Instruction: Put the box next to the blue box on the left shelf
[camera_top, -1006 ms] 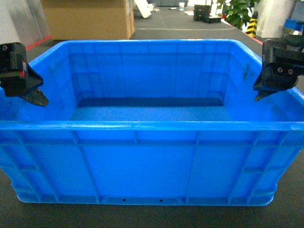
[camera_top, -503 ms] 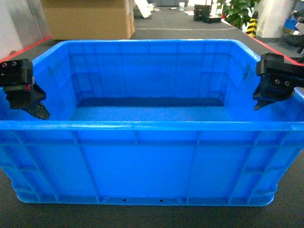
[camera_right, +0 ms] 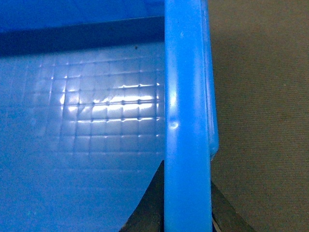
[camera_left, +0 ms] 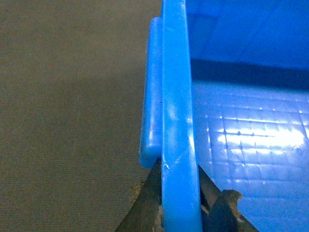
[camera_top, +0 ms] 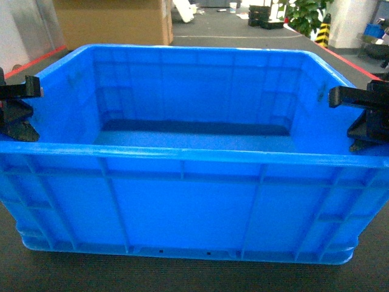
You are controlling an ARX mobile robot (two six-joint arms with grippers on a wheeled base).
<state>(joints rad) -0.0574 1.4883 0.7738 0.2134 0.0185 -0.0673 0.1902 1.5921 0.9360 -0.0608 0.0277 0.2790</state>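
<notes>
The box (camera_top: pixel 194 201), a large bright-blue open-topped crate, fills the head view and is being lifted off the dark carpet, its left side higher. My left gripper (camera_top: pixel 18 118) is shut on its left side rim, and my right gripper (camera_top: pixel 364 125) is shut on its right side rim. In the left wrist view, the dark fingers of the left gripper (camera_left: pixel 178 171) pinch the thick rim (camera_left: pixel 176 111) from both sides. The right wrist view shows the right gripper (camera_right: pixel 187 174) clamping the opposite rim (camera_right: pixel 186 96) the same way. The crate is empty. The left shelf and the other blue box are out of view.
Dark carpet (camera_top: pixel 182 280) runs under and around the crate. Behind it, a large cardboard box (camera_top: pixel 112 24) stands at the back left. At the back right are a potted plant (camera_top: pixel 304 15) and a yellow-and-black post (camera_top: pixel 322 33).
Both grippers came down from above the side walls onto the rims and closed on them. The crate now sits slightly higher and larger in the head view.
</notes>
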